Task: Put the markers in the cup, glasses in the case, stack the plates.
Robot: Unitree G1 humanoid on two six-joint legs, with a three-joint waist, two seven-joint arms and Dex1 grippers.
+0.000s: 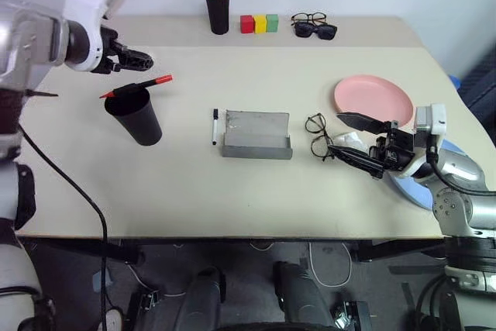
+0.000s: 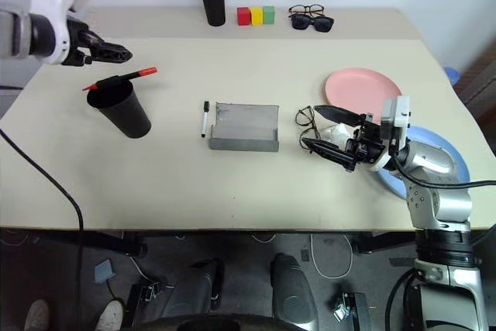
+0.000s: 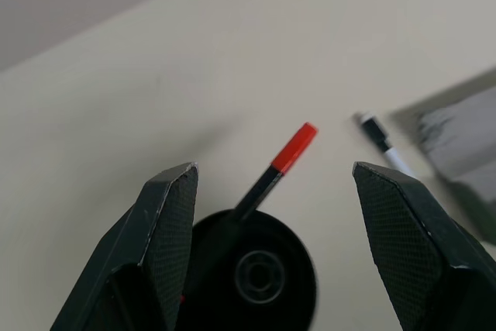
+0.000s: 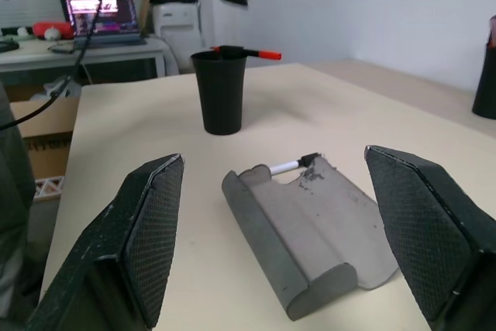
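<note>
On table (image 1: 194, 184): two markers (image 1: 215, 126), two plates (image 1: 373, 100).

No text, label, brand or number is readable anywhere.

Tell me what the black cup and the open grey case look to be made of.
Cup: likely matte black plastic, with thin tapered walls and a moulded ring pattern in its base. Case: apparently a hard grey shell with a dull silvery lining, holding its curved shape while open.

red marker (image 3: 263, 180) across cup (image 3: 256, 273) rim, open gripper (image 3: 271, 215)
</note>
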